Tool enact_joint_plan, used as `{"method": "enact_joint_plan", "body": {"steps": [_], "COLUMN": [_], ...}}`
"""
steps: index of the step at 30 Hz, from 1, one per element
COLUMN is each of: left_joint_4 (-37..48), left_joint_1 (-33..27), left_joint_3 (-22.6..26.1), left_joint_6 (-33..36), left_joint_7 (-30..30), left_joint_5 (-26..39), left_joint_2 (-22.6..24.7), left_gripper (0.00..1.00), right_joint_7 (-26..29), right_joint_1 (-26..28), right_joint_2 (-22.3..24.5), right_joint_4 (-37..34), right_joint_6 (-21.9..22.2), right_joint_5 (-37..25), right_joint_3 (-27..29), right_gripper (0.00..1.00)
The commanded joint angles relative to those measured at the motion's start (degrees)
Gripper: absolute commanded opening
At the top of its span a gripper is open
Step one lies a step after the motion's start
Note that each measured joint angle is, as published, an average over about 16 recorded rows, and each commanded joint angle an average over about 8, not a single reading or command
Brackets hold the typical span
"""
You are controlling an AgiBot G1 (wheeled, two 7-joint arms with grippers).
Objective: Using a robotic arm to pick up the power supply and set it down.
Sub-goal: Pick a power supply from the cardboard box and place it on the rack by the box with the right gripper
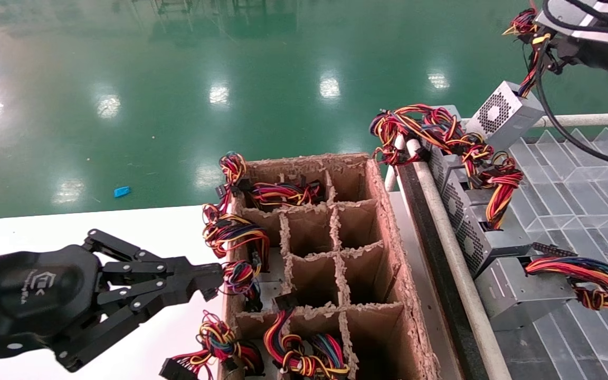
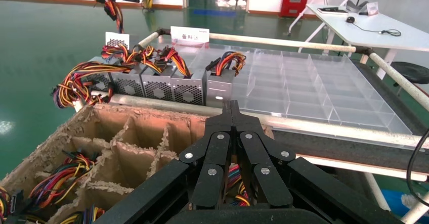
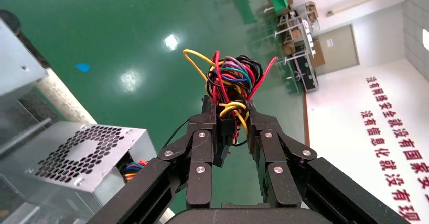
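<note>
The power supply (image 1: 504,113) is a small silver box with a perforated vent face. It hangs tilted over the far end of the clear tray, close to the rail. Its red, yellow and black wire bundle (image 3: 232,75) runs up into my right gripper (image 3: 230,105), which is shut on the wires at the top right of the head view (image 1: 539,39). The box (image 3: 91,155) hangs beside and below the fingers. My left gripper (image 1: 214,279) is shut and empty, low at the left by the cardboard box, also seen in its wrist view (image 2: 231,105).
A torn cardboard divider box (image 1: 383,211) holds several wire bundles in its cells. Several grey power supplies (image 1: 467,221) lie in a row along the rail (image 1: 452,253) of the clear compartment tray (image 1: 589,200). A white table (image 1: 124,227) is under the left arm.
</note>
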Motion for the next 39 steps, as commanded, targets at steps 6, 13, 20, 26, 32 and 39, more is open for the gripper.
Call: {"method": "enact_joint_plan", "body": {"steps": [6,13,20,26,32,39], "left_joint_4": [0.0,0.0,0.0,0.0,0.0,0.0], "left_joint_1": [0.0,0.0,0.0,0.0,0.0,0.0], "left_joint_3": [0.0,0.0,0.0,0.0,0.0,0.0], "left_joint_6": [0.0,0.0,0.0,0.0,0.0,0.0], "left_joint_7": [0.0,0.0,0.0,0.0,0.0,0.0], "left_joint_5": [0.0,0.0,0.0,0.0,0.0,0.0], "left_joint_2": [0.0,0.0,0.0,0.0,0.0,0.0], "left_gripper": [0.0,0.0,0.0,0.0,0.0,0.0], "right_joint_7": [-0.72,-2.09,-4.27,-6.33,-7.78,-8.35], "right_joint_1": [-0.58,-2.1,-3.41,-4.83,-4.96,-4.1], "right_joint_2": [-1.23,-2.79,-4.03,-4.79,-5.21,-5.45], "right_joint_4": [-0.37,-0.51,-0.43,-1.13,-2.89,-4.85], "right_joint_6": [-0.13,1.41,3.26,4.12,4.07,3.24], "right_joint_5": [0.88,2.77,5.12,7.15,7.78,8.0], "right_joint_3": [0.47,1.69,3.27,4.61,5.02,5.14], "right_gripper": [0.0,0.0,0.0,0.0,0.01,0.82]}}
